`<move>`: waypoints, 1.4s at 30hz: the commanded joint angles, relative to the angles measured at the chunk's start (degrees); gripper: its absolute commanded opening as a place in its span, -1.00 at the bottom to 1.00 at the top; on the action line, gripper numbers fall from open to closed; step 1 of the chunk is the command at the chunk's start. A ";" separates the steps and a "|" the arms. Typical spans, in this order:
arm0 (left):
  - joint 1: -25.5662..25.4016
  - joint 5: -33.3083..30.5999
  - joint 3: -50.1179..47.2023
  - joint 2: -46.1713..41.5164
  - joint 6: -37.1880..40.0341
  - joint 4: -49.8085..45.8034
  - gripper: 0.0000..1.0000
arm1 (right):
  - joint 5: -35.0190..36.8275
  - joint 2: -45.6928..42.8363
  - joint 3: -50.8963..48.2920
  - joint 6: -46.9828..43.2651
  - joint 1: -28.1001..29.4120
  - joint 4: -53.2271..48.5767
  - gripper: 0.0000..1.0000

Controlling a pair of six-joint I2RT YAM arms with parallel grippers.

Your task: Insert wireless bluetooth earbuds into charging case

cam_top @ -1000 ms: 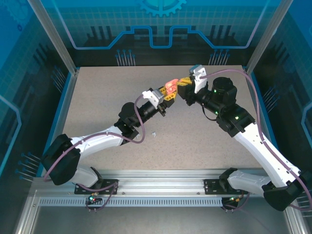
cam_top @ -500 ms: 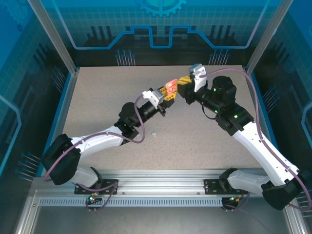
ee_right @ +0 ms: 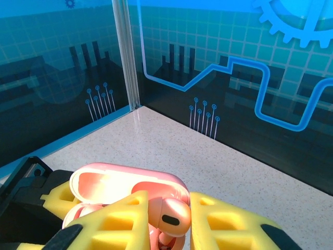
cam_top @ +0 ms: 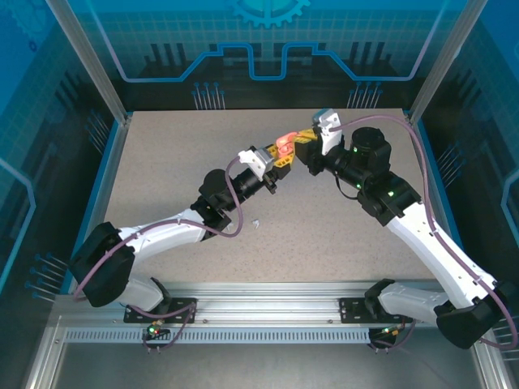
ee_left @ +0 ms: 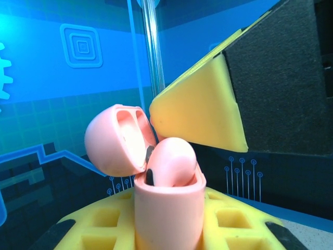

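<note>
- While a tiny white piece (cam_top: 256, 222), apparently a white earbud, lies loose near the middle of the worktop (cam_top: 162, 162), just beside the left arm (cam_top: 174, 231), the work itself is going on in the air farther back.
- The left gripper (cam_top: 278, 161) is clamped narrow on the body of the pink charging case (ee_left: 166, 208). It holds the case up over the worktop's far half with the lid (ee_left: 117, 140) hinged open.
- Farther back, the right gripper (cam_top: 306, 139) pinches a pink earbud (ee_right: 169, 216) between its yellow pads (ee_right: 223, 221). The bud's head sits at the case mouth, seemingly partway into its well.
- Handling, as I judge it: the bud is very light, hard, smooth and rounded, so it could squirt out from the pads. Grip it across the head, with the stem aimed down the well.
- The case looks stiff but its hinge is delicate, so hold the body and never the lid.
</note>
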 commanded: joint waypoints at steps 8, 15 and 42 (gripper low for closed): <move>-0.33 -0.01 3.06 0.21 -0.91 2.61 -1.00 | -1.17 -1.05 -0.28 -6.62 1.03 -5.45 -0.55; -0.37 -0.03 3.25 0.52 -1.11 2.61 -1.00 | -0.89 -0.97 1.23 -11.08 3.24 -8.58 -0.54; -0.34 -0.20 3.33 0.82 -1.47 2.34 -1.00 | 0.40 -1.32 3.00 -9.93 3.27 -8.26 -0.22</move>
